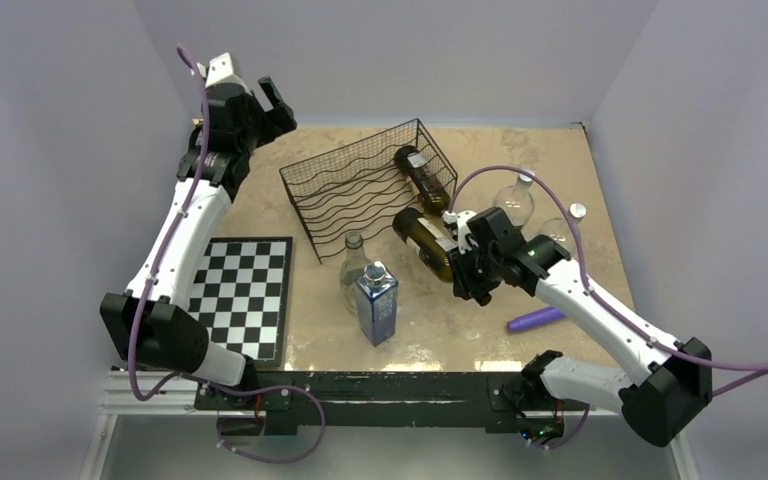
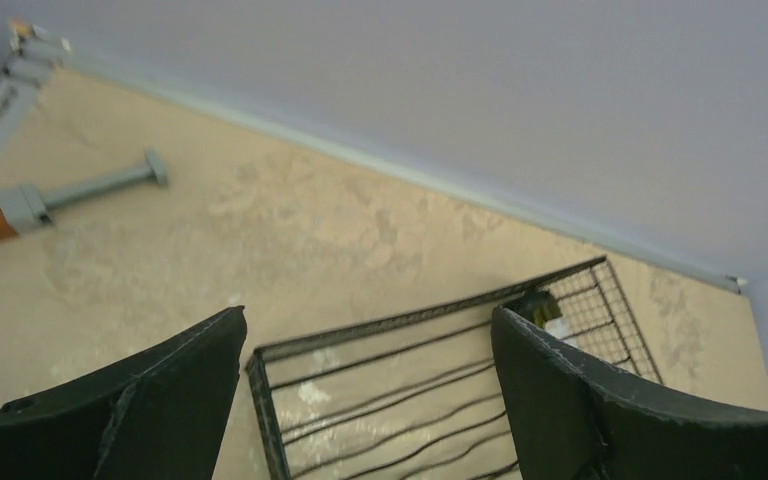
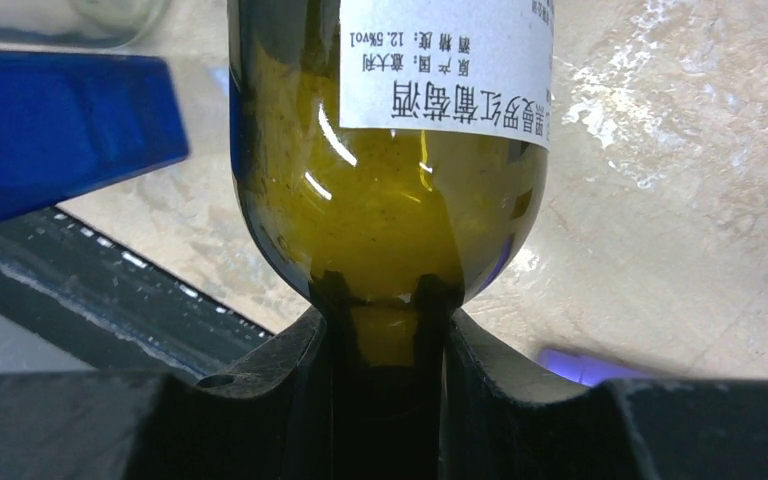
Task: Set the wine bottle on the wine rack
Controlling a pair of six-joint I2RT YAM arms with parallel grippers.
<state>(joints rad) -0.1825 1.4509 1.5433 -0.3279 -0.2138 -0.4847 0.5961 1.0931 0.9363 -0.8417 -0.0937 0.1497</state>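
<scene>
The right hand (image 1: 463, 266) is pinched shut on the neck of the wine bottle (image 1: 422, 241). The bottle is dark green and lies nearly level, its base pointing toward the rack (image 1: 360, 190). It sits just off the rack's near right corner, outside the shelves; whether it touches the wire cannot be told. In the right wrist view both fingers (image 3: 295, 370) press on the neck from either side, and the bottle's (image 3: 390, 190) white label faces the camera.

The rack stands mid-table with its open front toward the arms. A second bottle (image 1: 425, 177) lies on its right end.

The left hand (image 1: 260, 103) is raised over the far left corner of the table (image 1: 560, 160), fingers spread wide and holding nothing. Its wrist camera looks down between the fingers (image 2: 160, 390) at the rack's (image 2: 410, 385) back edge and the second bottle (image 2: 548, 308).

Just in front of the rack stand a clear bottle (image 1: 353, 262) and a blue bottle (image 1: 377, 303), close together. A checkerboard (image 1: 245, 295) lies at the left. A purple item (image 1: 537, 319) lies near the right arm, and a glass flask (image 1: 515, 200) stands beyond the right hand.
</scene>
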